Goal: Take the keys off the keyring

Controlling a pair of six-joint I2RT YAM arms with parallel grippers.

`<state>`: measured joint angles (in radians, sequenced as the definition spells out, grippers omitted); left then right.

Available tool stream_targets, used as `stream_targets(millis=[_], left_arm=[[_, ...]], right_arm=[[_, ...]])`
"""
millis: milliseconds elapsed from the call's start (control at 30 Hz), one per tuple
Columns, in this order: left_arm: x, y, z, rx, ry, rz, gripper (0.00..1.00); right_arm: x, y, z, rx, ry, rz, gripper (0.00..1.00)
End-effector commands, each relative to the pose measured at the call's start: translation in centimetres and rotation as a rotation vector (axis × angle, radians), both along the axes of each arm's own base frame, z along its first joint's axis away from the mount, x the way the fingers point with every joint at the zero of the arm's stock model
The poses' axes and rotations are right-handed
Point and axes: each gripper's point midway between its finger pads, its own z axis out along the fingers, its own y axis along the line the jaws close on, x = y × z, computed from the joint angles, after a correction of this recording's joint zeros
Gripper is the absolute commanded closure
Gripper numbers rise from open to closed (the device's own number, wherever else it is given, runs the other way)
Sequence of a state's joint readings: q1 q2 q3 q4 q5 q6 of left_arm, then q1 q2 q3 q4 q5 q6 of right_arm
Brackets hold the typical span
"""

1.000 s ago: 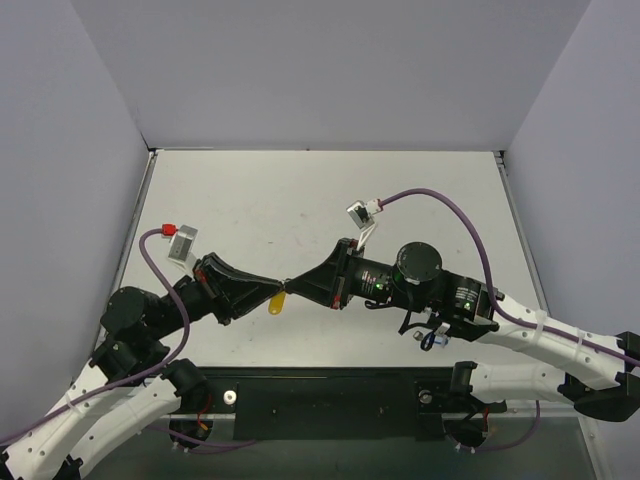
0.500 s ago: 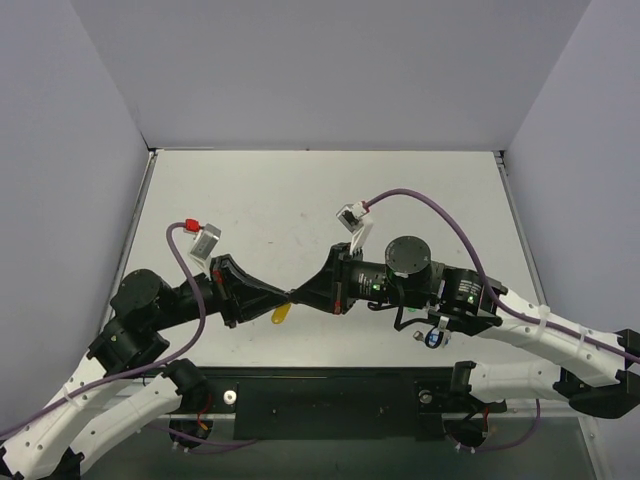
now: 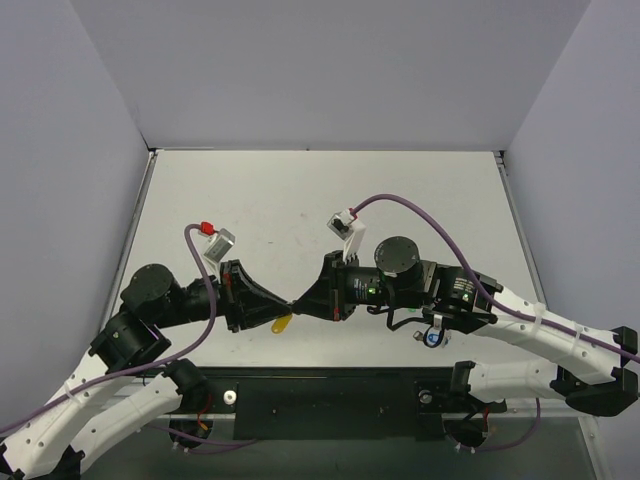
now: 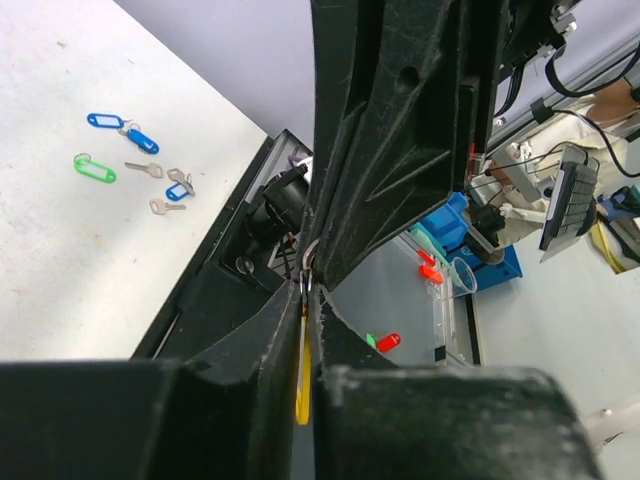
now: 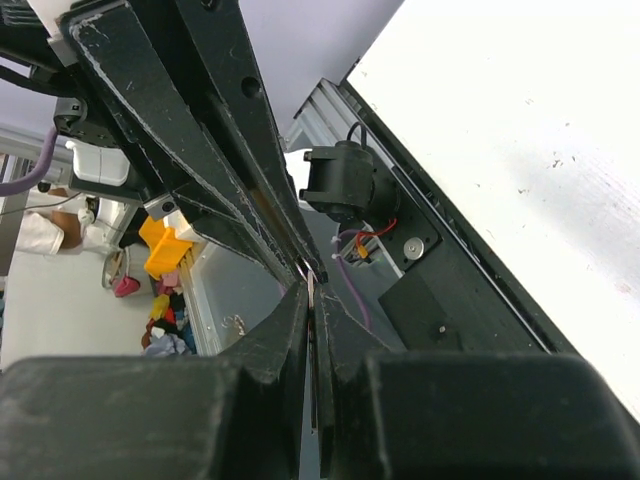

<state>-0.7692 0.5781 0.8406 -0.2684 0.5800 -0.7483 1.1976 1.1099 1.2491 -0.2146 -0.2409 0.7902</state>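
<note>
My two grippers meet tip to tip above the table's front middle. My left gripper (image 3: 286,300) (image 4: 305,290) is shut on the yellow key (image 3: 282,322) tag. The yellow tag (image 4: 302,370) shows through the narrow slit between the fingers and hangs below them. My right gripper (image 3: 300,300) (image 5: 312,292) is shut on a thin silver metal piece at its tips, which seems to be the keyring (image 4: 307,262). The ring's wire loops show right where the tips touch. The joint between tag and ring is mostly hidden by the fingers.
In the left wrist view, several loose keys and tags lie on the white table: three blue tags (image 4: 100,120), a green tag (image 4: 95,168) and bare silver keys (image 4: 145,169). In the top view they are mostly hidden under the right arm (image 3: 430,338). The black front rail (image 3: 330,395) runs just below the grippers.
Both grippers, still joined at the tips, have shifted slightly right and toward the front edge. The left gripper has shifted slightly toward the front edge and the yellow tag moved with it.
</note>
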Motion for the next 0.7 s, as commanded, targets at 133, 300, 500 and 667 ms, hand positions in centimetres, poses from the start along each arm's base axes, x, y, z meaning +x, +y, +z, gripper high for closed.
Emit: stream_targets(millis=[133,300,500,667], left_arm=[[-0.8,1.0,4.3,-0.109,-0.050,0.023,0.38],[-1.1,2.0,7.3,-0.227,-0.062,0.063,0.25],[-1.4,3.1,9.7,-0.345,-0.081,0.097,0.25],[-1.3,4.0,10.5,-0.419,-0.102,0.130,0.28]], right_arm=[[0.5,1.2,4.3,0.156,-0.054,-0.010,1.00],[0.3,0.9,4.7,0.170,-0.060,-0.009,1.00],[0.2,0.7,5.6,0.200,-0.064,-0.007,1.00],[-0.1,0.7,6.9,0.273,-0.068,0.005,1.00]])
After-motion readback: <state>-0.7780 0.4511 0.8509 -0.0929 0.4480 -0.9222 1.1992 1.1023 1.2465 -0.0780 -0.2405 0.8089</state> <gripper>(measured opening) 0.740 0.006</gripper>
